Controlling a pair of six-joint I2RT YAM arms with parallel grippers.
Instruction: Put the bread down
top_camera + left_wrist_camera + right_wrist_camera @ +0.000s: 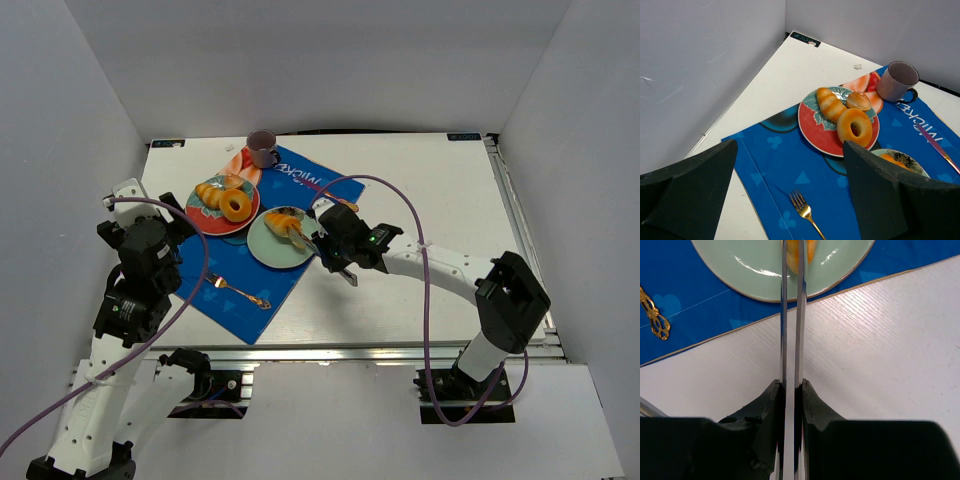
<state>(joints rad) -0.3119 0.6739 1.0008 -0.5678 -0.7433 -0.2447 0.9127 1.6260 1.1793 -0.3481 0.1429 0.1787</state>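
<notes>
Seemingly the bread (285,228) already lies on the green plate (264,246), the right gripper (791,387) pinched narrow on metal tongs (800,315), so only release and withdrawal look left.

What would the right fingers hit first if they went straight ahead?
Probably the bread on the green plate: the metal tongs that the right fingers hold point straight at it, tips apparently reaching it.
</notes>
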